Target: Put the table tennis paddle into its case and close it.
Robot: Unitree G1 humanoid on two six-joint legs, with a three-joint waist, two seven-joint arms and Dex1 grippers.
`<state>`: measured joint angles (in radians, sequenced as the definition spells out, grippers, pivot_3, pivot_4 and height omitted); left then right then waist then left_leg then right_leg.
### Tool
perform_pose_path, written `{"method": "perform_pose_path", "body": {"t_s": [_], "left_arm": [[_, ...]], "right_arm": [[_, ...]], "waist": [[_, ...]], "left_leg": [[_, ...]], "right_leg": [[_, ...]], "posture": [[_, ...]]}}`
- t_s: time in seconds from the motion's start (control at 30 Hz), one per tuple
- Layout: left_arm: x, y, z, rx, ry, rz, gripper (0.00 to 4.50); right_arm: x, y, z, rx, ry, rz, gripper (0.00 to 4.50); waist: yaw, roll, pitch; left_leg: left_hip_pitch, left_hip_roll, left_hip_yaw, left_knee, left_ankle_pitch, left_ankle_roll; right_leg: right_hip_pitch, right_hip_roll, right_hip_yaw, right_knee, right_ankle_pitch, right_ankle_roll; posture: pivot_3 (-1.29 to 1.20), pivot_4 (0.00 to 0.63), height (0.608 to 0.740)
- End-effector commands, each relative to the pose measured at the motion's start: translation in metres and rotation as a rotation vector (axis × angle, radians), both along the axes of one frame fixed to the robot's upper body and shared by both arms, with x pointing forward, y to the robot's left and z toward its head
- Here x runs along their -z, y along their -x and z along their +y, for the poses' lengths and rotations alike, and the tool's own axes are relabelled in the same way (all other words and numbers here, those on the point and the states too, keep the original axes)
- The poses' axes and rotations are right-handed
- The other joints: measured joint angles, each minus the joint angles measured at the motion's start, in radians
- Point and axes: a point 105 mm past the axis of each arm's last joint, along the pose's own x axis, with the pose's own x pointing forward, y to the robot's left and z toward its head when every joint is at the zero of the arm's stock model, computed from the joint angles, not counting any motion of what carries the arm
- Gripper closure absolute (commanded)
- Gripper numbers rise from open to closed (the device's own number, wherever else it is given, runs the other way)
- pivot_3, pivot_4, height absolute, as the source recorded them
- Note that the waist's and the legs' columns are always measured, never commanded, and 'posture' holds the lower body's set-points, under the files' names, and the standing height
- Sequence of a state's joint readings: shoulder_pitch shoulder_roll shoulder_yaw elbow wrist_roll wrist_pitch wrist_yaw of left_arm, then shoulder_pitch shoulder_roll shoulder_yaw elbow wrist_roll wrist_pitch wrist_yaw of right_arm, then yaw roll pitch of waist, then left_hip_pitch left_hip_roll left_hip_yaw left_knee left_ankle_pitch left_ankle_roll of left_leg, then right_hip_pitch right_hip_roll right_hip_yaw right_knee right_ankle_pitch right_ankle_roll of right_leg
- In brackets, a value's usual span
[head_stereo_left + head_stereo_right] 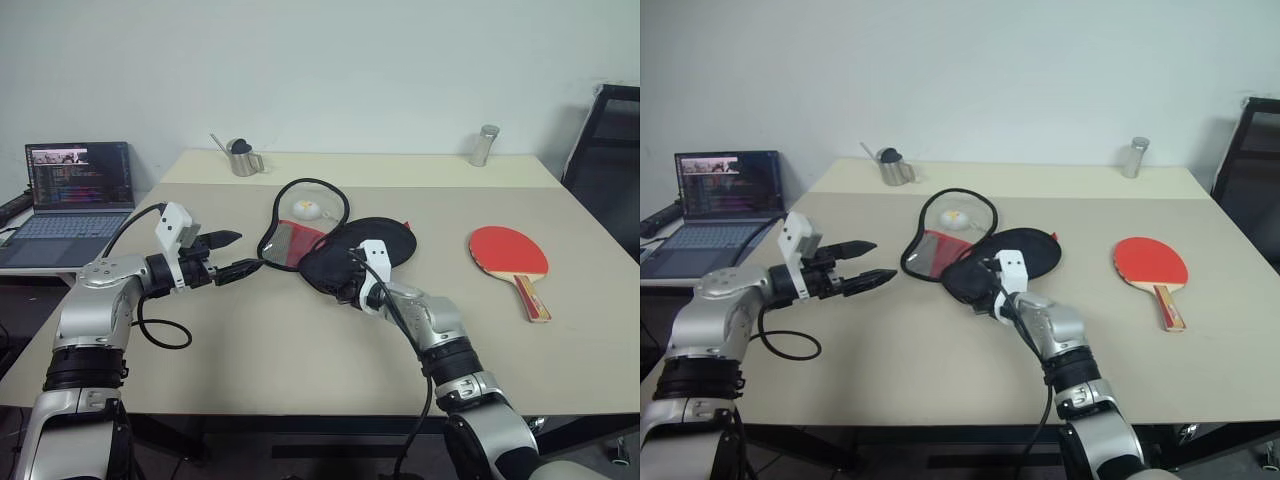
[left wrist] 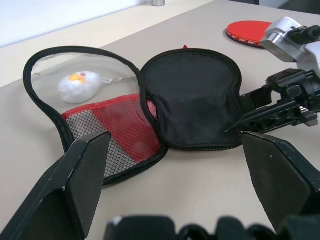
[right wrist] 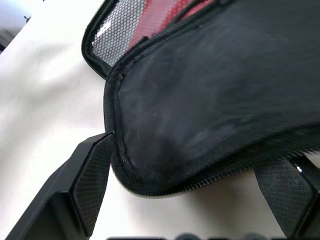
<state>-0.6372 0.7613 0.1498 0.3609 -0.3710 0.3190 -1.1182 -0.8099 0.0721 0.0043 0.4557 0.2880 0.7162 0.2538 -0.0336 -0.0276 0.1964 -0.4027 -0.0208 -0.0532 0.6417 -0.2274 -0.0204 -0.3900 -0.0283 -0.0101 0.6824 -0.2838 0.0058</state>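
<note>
Straddling case edge: right end effector (image 3: 192, 195), fingers spread, nothing gripped
left end effector (image 1: 866, 266): open, empty, beside case (image 1: 350, 250)
paddle (image 1: 511, 255): on worktop (image 1: 300, 350), apart from case

1. A laptop (image 1: 78, 195) is sitting open, its screen glowing, on a low surface beside my table (image 1: 300, 360).
2. A metal cup (image 1: 243, 159) is standing at the far edge.
3. A metal canister (image 1: 484, 146) is standing further along.
4. A black chair (image 1: 608, 150) is waiting alongside.
5. A white fluffy toy (image 1: 307, 208) is lying mid-table.
</note>
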Motion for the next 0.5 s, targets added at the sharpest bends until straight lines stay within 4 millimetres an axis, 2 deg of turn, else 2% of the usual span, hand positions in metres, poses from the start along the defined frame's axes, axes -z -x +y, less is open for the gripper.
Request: {"method": "perform_pose_path", "body": {"t_s": [0.03,0.33,0.37,0.5], "left_arm": [[-0.015,0.002,-0.001,0.002,-0.025,-0.067,0.0],[-0.005,0.008,-0.002,0.025,-0.04,-0.046,0.0],[-0.004,0.009,-0.003,0.03,-0.043,-0.041,0.0],[0.0,0.014,-0.005,0.055,-0.053,-0.023,0.0]], "right_arm": [[-0.014,-0.004,0.007,0.005,-0.008,-0.058,0.91],[-0.01,-0.001,-0.012,-0.009,-0.023,0.002,4.27],[-0.01,0.0,-0.014,-0.015,-0.028,0.012,4.49],[-0.012,0.011,-0.019,-0.104,-0.02,0.031,4.49]], "waist": [[0.0,0.0,0.0],[0.0,0.0,0.0],[0.0,0.0,0.0],[0.001,0.0,0.0]], "left_leg": [[0.0,0.0,0.0,0.0,0.0,0.0],[0.0,0.0,0.0,0.0,0.0,0.0],[0.0,0.0,0.0,0.0,0.0,0.0],[0.0,0.0,0.0,0.0,0.0,0.0]], "right_leg": [[0.0,0.0,0.0,0.0,0.0,0.0],[0.0,0.0,0.0,0.0,0.0,0.0],[0.0,0.0,0.0,0.0,0.0,0.0],[0.0,0.0,0.0,0.0,0.0,0.0]], "posture": [[0.0,0.15,0.74],[0.0,0.15,0.74],[0.0,0.15,0.74],[0.0,0.15,0.74]]}}
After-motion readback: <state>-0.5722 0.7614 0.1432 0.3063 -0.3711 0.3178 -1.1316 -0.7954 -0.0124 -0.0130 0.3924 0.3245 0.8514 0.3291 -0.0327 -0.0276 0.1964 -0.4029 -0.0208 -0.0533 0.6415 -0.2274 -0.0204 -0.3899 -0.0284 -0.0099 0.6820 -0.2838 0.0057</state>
